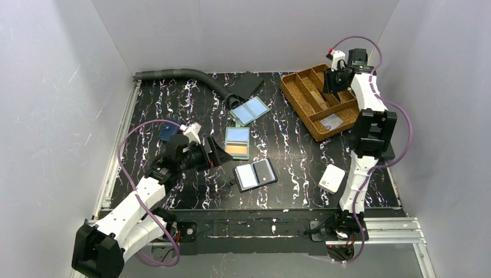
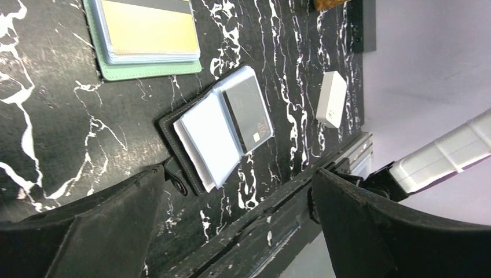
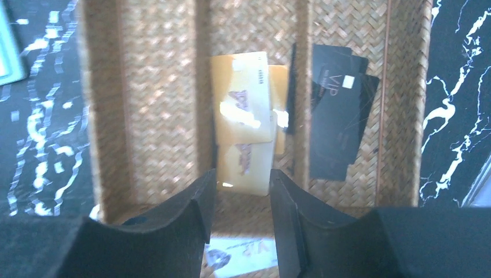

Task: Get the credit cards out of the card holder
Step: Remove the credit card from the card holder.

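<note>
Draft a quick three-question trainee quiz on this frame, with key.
1. True or false: the left tool is shut on a card.
2. Which cards lie in the woven tray below the right tool? A) gold cards and black cards B) blue only C) none
3. Fill in: the card holder shows a blue card and an ___ one.
Key: 1 false, its jaws are wide and empty; 2 A; 3 orange.

Overhead view of whole table (image 1: 173, 104), left wrist low over it, right wrist close above woven tray (image 3: 156, 87)
</note>
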Controlling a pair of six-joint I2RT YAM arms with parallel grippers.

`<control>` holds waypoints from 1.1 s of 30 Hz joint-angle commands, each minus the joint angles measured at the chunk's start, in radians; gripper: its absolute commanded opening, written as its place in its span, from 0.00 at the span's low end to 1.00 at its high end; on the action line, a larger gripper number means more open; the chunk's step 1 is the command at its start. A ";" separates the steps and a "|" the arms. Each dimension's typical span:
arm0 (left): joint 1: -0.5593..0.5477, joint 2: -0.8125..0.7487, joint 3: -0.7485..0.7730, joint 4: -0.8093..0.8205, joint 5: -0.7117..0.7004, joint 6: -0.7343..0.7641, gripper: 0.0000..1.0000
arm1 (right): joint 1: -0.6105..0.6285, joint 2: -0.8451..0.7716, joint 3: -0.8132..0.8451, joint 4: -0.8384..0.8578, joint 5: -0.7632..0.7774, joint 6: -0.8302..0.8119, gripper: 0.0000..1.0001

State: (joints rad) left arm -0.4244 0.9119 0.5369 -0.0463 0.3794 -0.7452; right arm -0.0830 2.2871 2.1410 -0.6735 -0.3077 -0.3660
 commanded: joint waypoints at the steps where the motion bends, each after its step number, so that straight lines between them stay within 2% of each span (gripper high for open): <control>1: 0.006 -0.040 -0.037 0.028 0.044 -0.061 0.98 | 0.001 -0.221 -0.160 0.050 -0.142 -0.010 0.49; 8: 0.005 -0.047 -0.044 0.025 0.079 -0.115 0.98 | 0.000 -0.522 -0.523 0.135 -0.315 -0.022 0.51; 17: 0.001 -0.067 -0.037 0.022 0.128 -0.113 0.98 | 0.001 -0.790 -0.814 0.187 -0.495 0.006 0.51; 25: -0.038 -0.079 -0.025 0.018 0.111 -0.094 0.98 | 0.000 -0.921 -1.010 0.276 -0.613 0.040 0.52; 33: -0.174 -0.023 0.008 0.018 0.032 -0.051 0.98 | 0.002 -0.946 -1.137 0.328 -0.758 0.047 0.53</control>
State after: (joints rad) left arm -0.5381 0.8650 0.4984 -0.0280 0.4618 -0.8375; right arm -0.0826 1.3697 1.0500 -0.4122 -0.9493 -0.3294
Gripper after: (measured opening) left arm 0.983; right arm 0.524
